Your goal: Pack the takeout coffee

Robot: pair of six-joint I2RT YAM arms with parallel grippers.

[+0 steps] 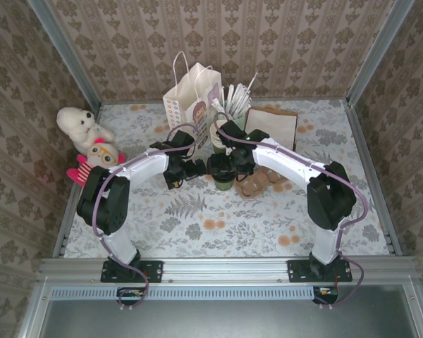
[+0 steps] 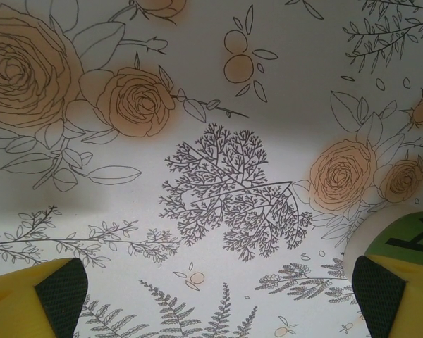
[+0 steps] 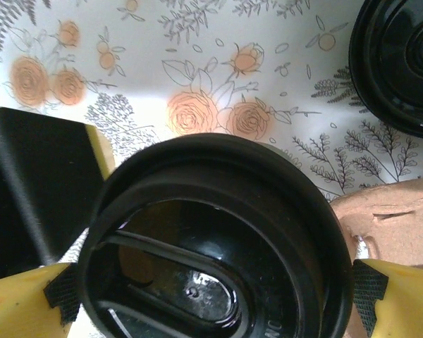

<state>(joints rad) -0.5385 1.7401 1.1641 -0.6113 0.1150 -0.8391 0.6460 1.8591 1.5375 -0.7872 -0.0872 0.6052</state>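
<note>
My right gripper, jaws wide, flanks the takeout coffee at lower centre of its wrist view; grasping seems the step in hand, so next I should close evenly on it.

The top external camera sits high above and behind the arm bases, looking steeply down over the whole bench from far enough off to take in both arms and the walls. The left wrist camera peers down at the flowered bench cover from close by, past the left arm's fingers. The right wrist camera hangs nearer still, straight over the black lid of the takeout coffee, between the right arm's fingers. All three share the flowered mid-bench patch.
</note>
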